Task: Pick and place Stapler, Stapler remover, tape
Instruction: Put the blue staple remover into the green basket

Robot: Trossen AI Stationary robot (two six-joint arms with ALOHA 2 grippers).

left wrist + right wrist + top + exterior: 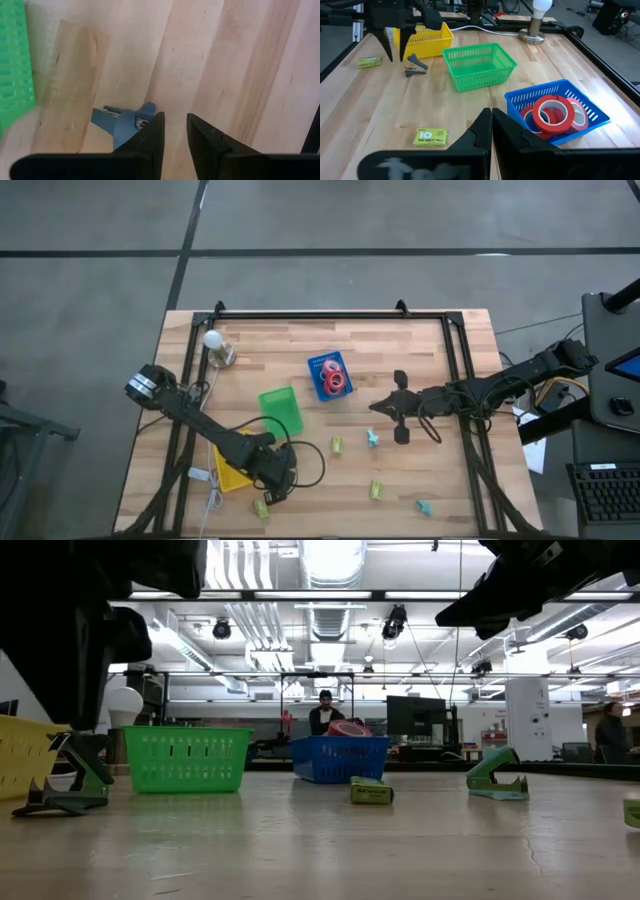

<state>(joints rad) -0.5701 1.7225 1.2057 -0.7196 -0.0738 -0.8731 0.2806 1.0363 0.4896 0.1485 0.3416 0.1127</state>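
Wooden slat table (pixel 440 470) with a big workshop behind it, and someone sitting way at the back.

What worries me is the left gripper (pixel 175 117). It hangs over the near-left part of the table, just right of the yellow bin (pixel 228 475). Its fingers are only a narrow slot apart with nothing between them. The remover (pixel 122 125) isn't in that slot. It lies on the wood just beside one finger, on the outside.

If the jaws pinch from here, my guess is they close on air. If the arm drops as it stands, that finger could land on the remover and shove or flip it. It's a small, springy, odd-shaped thing, so a glancing touch could skid it across the smooth boards, maybe toward the green bin (pixel 275 393) nearby. I'd want the fingers wider and shifted over before going down.

The remover is a dull blue-grey claw type, resting on one jaw, the other raised above it, with its prongs pointing away from the finger. It's short and chunky, with not much to grab.

The right gripper (pixel 491 112) is pressed together, holds nothing and waits over the middle-right of the table. The tape (pixel 551 114) is a few red rolls sitting in the blue bin (pixel 592 117), far of centre.
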